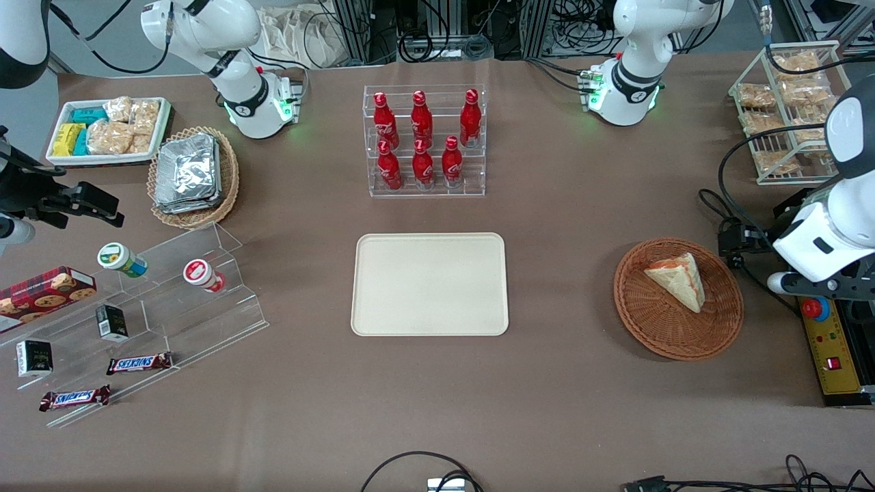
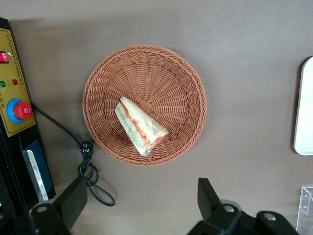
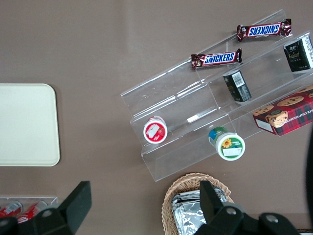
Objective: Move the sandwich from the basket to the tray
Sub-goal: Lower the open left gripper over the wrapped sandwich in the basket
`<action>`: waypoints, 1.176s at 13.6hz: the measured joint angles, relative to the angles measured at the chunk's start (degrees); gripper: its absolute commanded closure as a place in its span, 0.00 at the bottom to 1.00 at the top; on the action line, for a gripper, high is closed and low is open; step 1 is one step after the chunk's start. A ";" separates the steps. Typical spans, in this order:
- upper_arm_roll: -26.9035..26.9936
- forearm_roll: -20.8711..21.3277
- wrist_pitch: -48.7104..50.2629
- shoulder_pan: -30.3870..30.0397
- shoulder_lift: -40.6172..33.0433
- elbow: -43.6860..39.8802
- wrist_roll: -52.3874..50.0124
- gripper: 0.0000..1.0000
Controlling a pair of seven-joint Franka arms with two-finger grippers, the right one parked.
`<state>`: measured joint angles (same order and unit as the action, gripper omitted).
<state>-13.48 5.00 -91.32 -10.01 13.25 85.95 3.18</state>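
- Lying bare at table centre, nearer the front camera than the bottle rack [image 1: 425, 142]: tray [image 1: 430, 284].
- Sitting toward the working arm's end, well apart from the tray: basket [image 1: 678, 298].
- Resting inside the basket, filling edge showing: sandwich [image 1: 678, 278].
- Hovering above the basket's edge, fingers spread wide, gripping nothing: gripper [image 2: 139, 205].

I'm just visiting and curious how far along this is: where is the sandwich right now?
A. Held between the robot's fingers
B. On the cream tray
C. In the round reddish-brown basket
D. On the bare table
C: the sandwich lies in the basket, the tray holds nothing, and the gripper hangs above the table beside the basket with its fingers open.
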 measured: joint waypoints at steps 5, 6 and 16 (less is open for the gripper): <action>-0.03 0.07 0.06 0.50 1.57 0.01 -2.14 0.00; -0.02 0.07 0.24 0.50 2.29 0.22 -3.30 0.00; 1.30 0.21 -36.34 -1.48 -0.12 32.92 -44.89 0.00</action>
<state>-12.18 5.22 -127.66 -11.49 13.13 118.87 -41.71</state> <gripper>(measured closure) 0.000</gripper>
